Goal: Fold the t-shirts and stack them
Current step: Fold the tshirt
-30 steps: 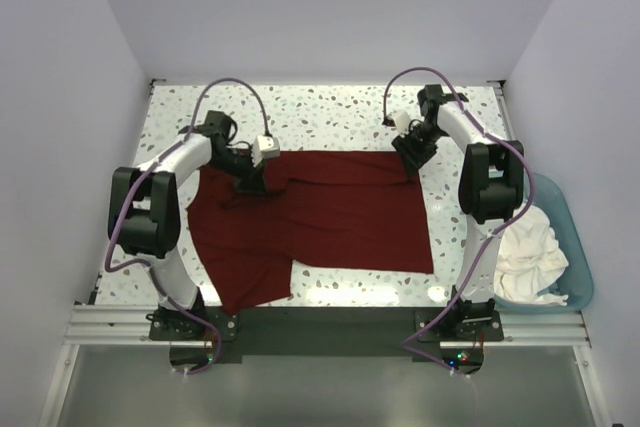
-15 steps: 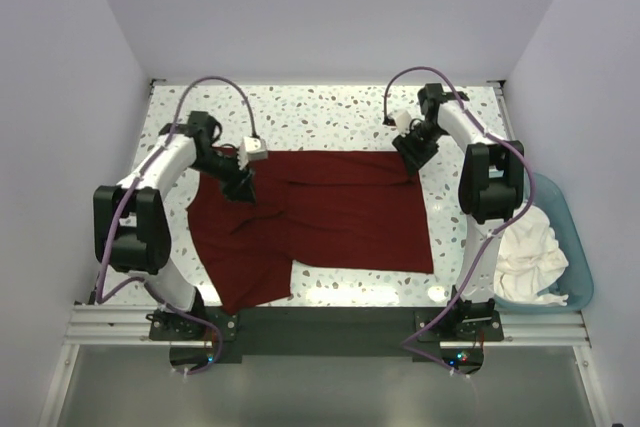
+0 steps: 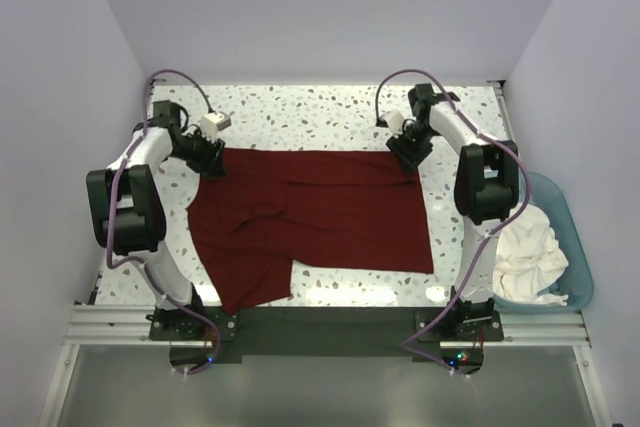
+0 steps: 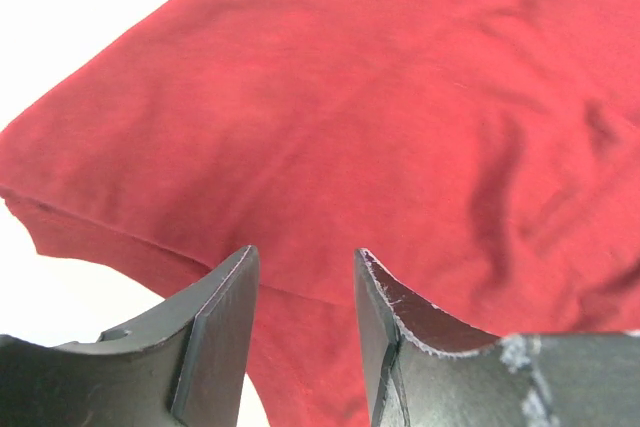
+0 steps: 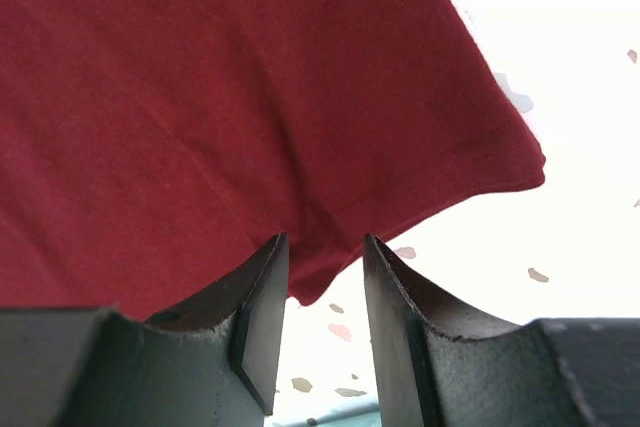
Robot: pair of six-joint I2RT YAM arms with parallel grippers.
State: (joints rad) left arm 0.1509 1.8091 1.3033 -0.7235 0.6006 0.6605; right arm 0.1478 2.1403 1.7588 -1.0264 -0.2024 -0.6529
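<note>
The maroon t-shirt (image 3: 320,212) lies spread on the speckled table, partly folded, with a flap at the lower left. My left gripper (image 3: 213,161) sits at its far left corner, open and empty; in the left wrist view the jaws (image 4: 305,267) hover over the maroon cloth (image 4: 350,117) near its hem. My right gripper (image 3: 405,154) is at the far right corner, open; in the right wrist view the jaws (image 5: 325,252) straddle the edge of the maroon sleeve (image 5: 220,97). The white t-shirt (image 3: 530,247) lies crumpled in the tub.
A light blue plastic tub (image 3: 575,247) stands off the table's right edge. White walls close in on the left, back and right. The arms' bases stand at the near edge on a metal rail (image 3: 320,322).
My left gripper has moved from the shirt's upper left to its far left corner. The far left part of the shirt now lies flatter. The right gripper has barely shifted.
</note>
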